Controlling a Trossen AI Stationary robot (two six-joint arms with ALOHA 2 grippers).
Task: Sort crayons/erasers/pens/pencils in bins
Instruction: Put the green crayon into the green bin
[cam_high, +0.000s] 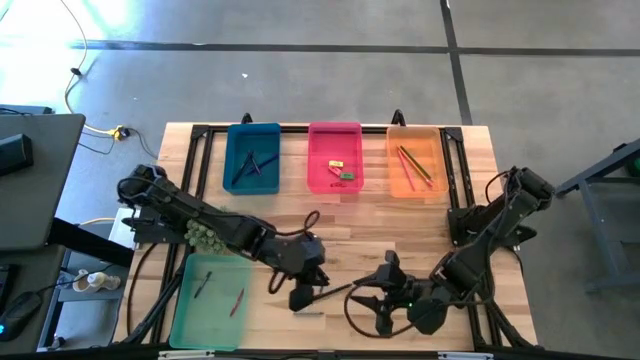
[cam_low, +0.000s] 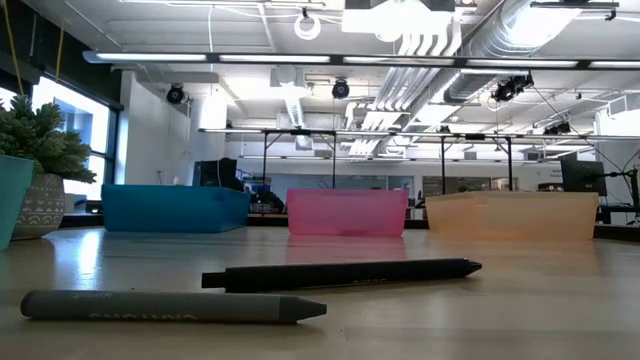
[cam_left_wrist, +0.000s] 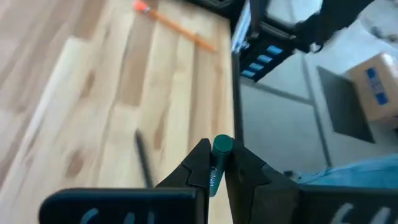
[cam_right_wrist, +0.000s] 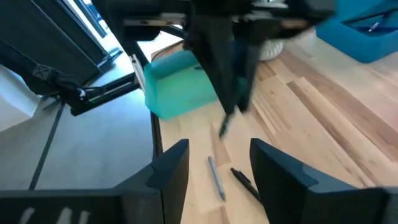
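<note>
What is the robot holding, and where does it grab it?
The left hand pinches a dark green stick just below its top end. The right hand is open and holds nothing.

No lettering anywhere is clear enough to read.

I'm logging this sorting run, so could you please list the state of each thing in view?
Left tool: shut on green stick, lifted off the table.
Right tool: open, empty.
Grey crayon: lying loose on the table.
Black pen: lying loose on the table.
Blue bin: holds pens.
Pink bin: holds erasers.
Orange bin: holds pencils.
Green bin: holds two sticks.
</note>
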